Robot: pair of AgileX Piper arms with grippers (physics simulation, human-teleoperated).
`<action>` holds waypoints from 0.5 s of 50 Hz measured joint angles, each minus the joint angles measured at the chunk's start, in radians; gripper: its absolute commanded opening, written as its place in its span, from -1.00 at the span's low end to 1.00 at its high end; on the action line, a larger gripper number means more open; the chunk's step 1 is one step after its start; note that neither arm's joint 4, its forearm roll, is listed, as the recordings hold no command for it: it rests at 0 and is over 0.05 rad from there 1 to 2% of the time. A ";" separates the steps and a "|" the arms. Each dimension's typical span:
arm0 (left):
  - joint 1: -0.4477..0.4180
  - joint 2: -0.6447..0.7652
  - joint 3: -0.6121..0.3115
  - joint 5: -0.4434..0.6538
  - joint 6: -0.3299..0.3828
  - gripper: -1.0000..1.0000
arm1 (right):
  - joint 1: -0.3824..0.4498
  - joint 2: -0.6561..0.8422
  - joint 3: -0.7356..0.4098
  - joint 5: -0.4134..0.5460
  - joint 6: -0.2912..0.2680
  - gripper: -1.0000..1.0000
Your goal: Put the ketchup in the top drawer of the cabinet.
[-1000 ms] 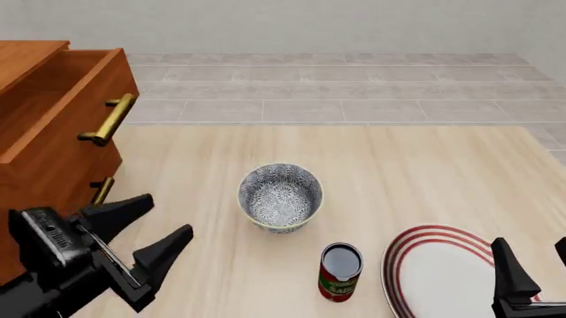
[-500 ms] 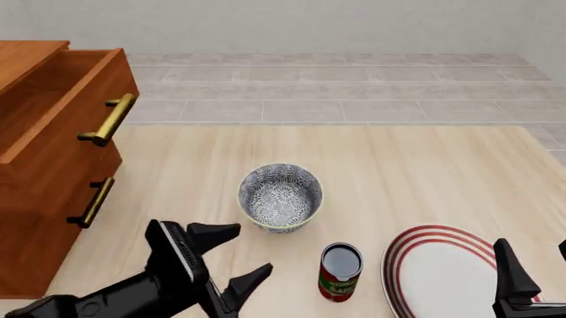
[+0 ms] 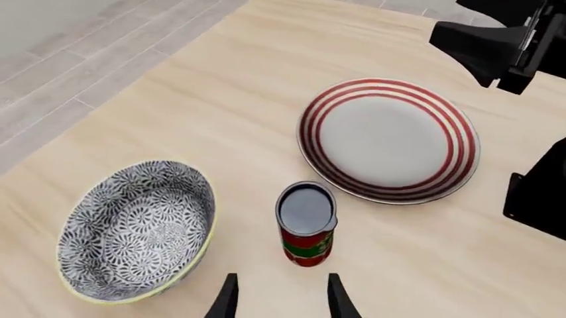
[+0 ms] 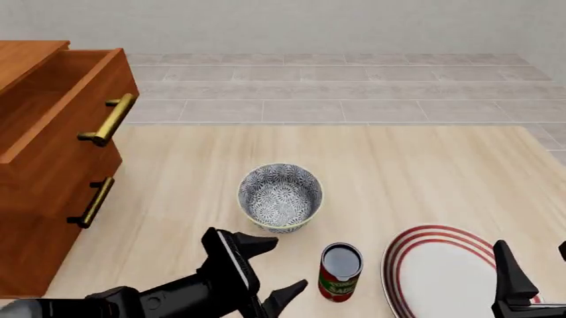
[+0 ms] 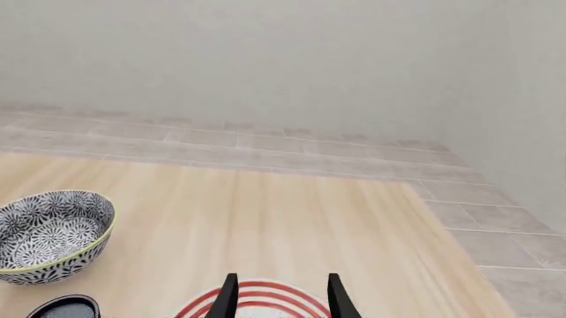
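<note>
The ketchup (image 4: 340, 273) is a small red-labelled can with a dark top, upright on the table between the bowl and the plate. It also shows in the left wrist view (image 3: 307, 225). My left gripper (image 4: 278, 268) is open and empty, just left of the can and not touching it; its fingertips (image 3: 228, 299) straddle the line to the can. The cabinet (image 4: 36, 225) stands at the far left. Its top drawer (image 4: 66, 112) is pulled open, and the brass handle (image 4: 111, 119) faces the table. My right gripper (image 4: 537, 271) is open and empty over the plate's right edge.
A blue-white patterned bowl (image 4: 280, 197) sits just behind the can. A red-striped white plate (image 4: 442, 271) lies to the can's right. The lower drawer (image 4: 53, 199) is shut, and its handle (image 4: 91, 202) juts out. A tiled floor lies beyond the table's far edge.
My left gripper has swung right, from beside the cabinet's lower drawer to just left of the can. It stayed open. The right gripper, can, bowl and drawer have not moved.
</note>
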 measured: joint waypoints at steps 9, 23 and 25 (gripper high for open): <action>-0.011 0.069 -0.044 -0.008 0.019 1.00 | 0.003 0.000 0.000 0.007 -0.004 1.00; -0.050 0.184 -0.115 -0.018 0.036 1.00 | 0.009 0.000 0.001 0.013 -0.007 1.00; -0.056 0.198 -0.124 -0.019 0.036 1.00 | 0.008 0.000 0.001 0.014 -0.007 1.00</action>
